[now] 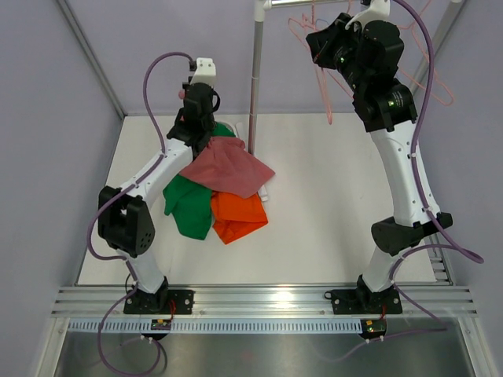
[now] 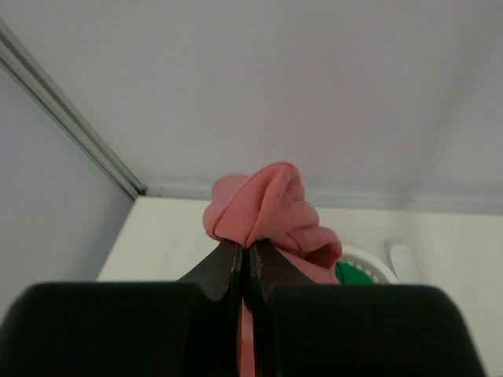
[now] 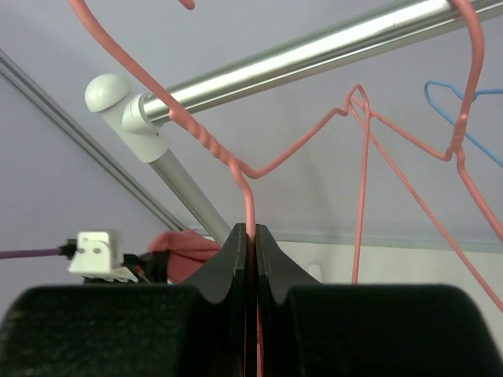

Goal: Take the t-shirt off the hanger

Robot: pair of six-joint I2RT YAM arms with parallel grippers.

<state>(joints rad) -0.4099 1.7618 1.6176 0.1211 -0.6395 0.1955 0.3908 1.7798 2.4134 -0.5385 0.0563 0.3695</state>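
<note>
The dusty-pink t-shirt (image 1: 232,169) hangs from my left gripper (image 1: 199,126) and drapes down onto the clothes pile on the table. In the left wrist view the left gripper (image 2: 246,248) is shut on a bunched fold of the shirt (image 2: 271,206). My right gripper (image 1: 321,41) is raised by the rail at the top. In the right wrist view it (image 3: 250,231) is shut on the wire of a bare pink hanger (image 3: 250,200) whose hook sits by the metal rail (image 3: 314,51). The shirt is off that hanger. It also shows in the right wrist view (image 3: 185,243), low and far.
A green shirt (image 1: 189,208) and an orange shirt (image 1: 240,217) lie under the pink one. A white rim (image 2: 369,263) shows beside them. The rail's upright pole (image 1: 255,71) stands behind the pile. More pink wire hangers (image 1: 326,90) and a blue one (image 3: 452,102) hang on the rail.
</note>
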